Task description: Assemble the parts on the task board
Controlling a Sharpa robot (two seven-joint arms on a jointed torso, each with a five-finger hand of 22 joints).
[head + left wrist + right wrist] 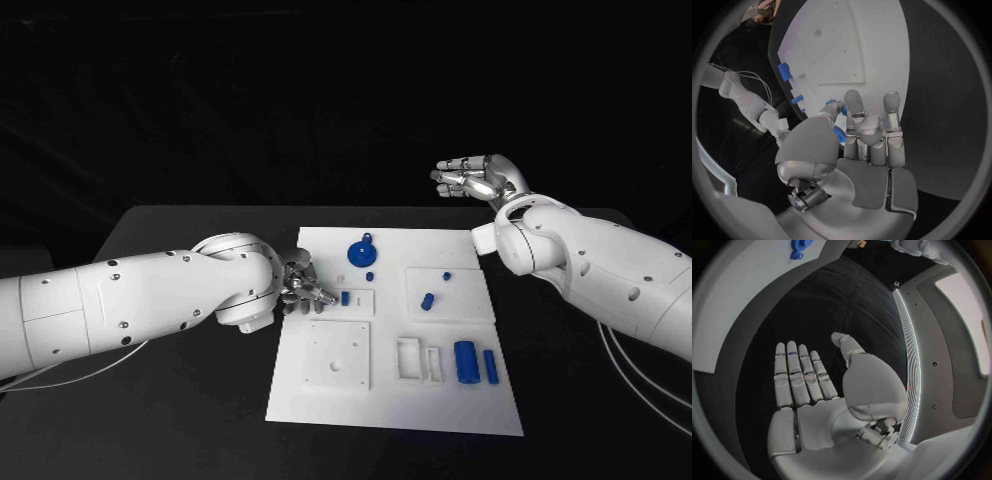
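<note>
The white task board [433, 400] lies in the middle of the table. On it are a blue gear [364, 250], several small blue pieces [427, 300] and a large blue block [466, 360]. My left hand [306, 287] hovers over the board's left edge, fingertips closed on a small blue peg. In the left wrist view the left hand [861, 135] has its fingers stretched out, and the thumb tip overlaps the peg [833, 103]; the thumb and index finger pinch it. My right hand [476, 180] is raised behind the board's far right corner. In the right wrist view the right hand [807, 385] is flat and holds nothing.
A white square plate with holes [336, 355] and a white slotted holder [420, 358] sit on the board's near half. Black table [173, 420] surrounds the board. The gear [799, 247] and the board [748, 280] appear far off in the right wrist view.
</note>
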